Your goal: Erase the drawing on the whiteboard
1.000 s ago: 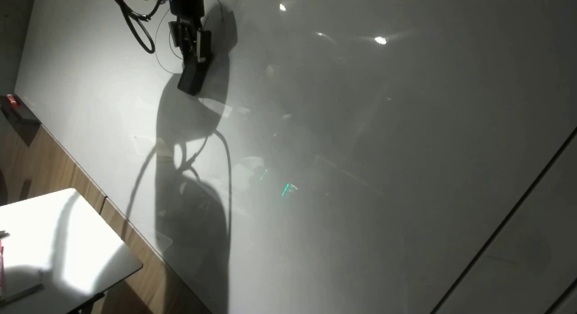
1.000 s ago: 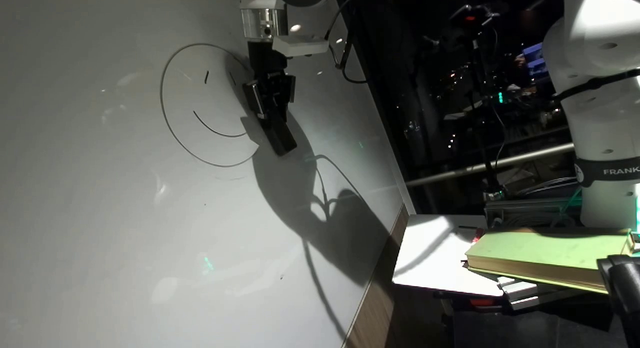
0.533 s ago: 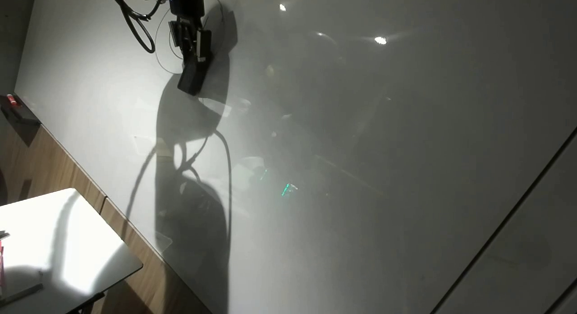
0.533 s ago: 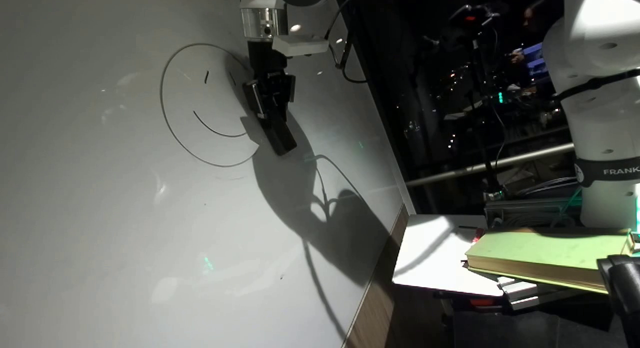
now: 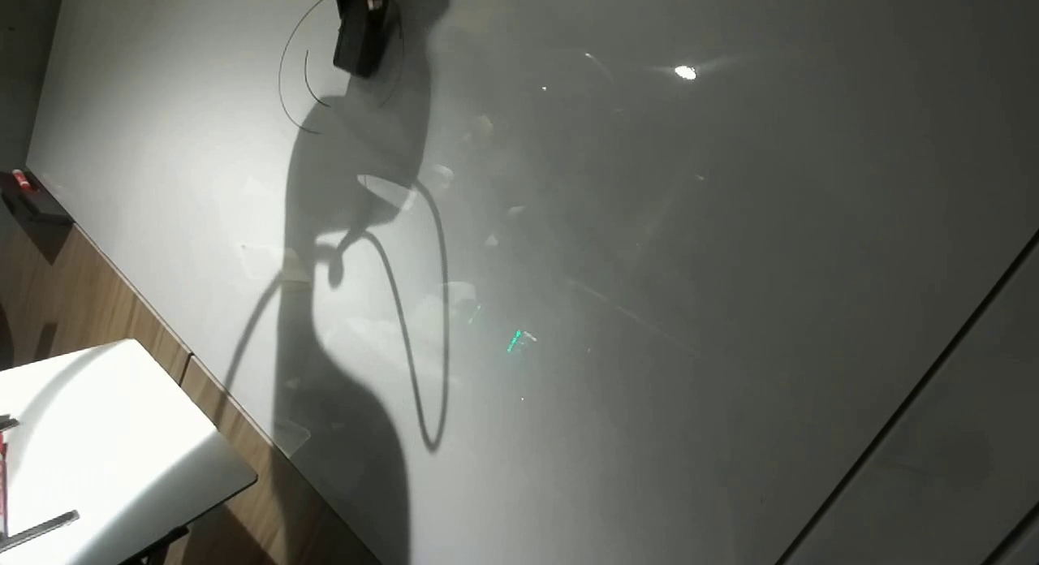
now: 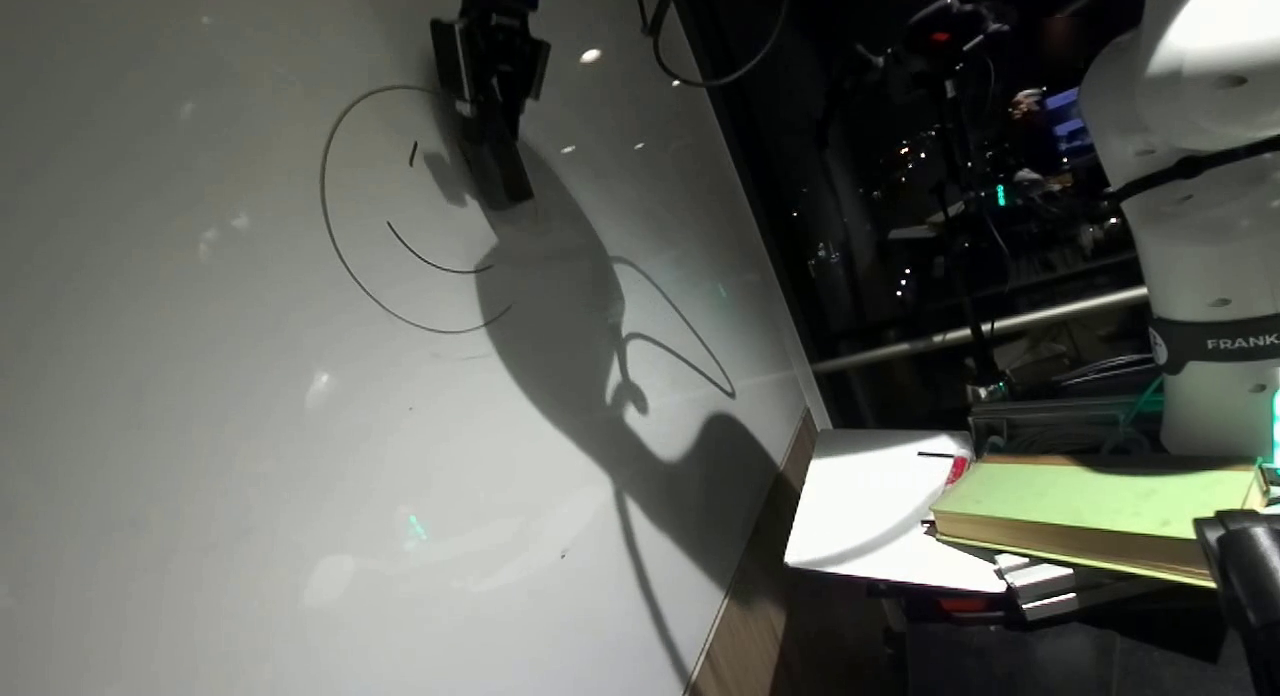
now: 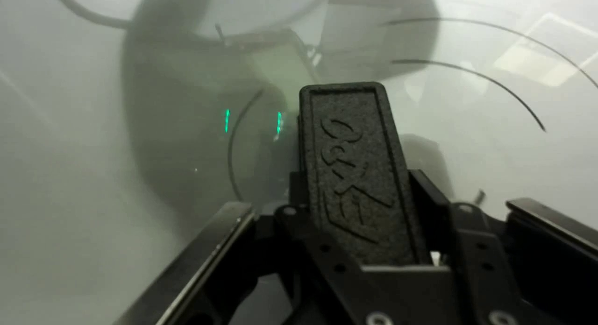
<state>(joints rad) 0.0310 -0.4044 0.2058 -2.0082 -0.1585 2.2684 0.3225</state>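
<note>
The whiteboard (image 5: 649, 305) fills most of the view; it also shows in an exterior view (image 6: 200, 426) and the wrist view (image 7: 70, 199). The drawing, a thin dark smiley face, shows its mouth (image 6: 430, 269), one eye and left outline in an exterior view. Its right side is partly hidden by gripper and shadow. In the wrist view the mouth line (image 7: 472, 73) and separate outline arcs show, with a gap between them. My gripper (image 7: 359, 189) is shut on a black eraser (image 7: 345, 143), over the face's right side (image 6: 500, 176). I cannot tell whether the eraser touches the board.
A small white table (image 5: 122, 435) stands below the board; in an exterior view a green book (image 6: 1090, 496) lies by it. A dark tray with a red item (image 5: 24, 187) sits at the board's edge. A cable loop (image 6: 720, 76) hangs from the arm.
My gripper and the eraser have moved up in both exterior views, from the face's lower right edge onto its right side. The shadow has moved too. One eye is now hidden in an exterior view.
</note>
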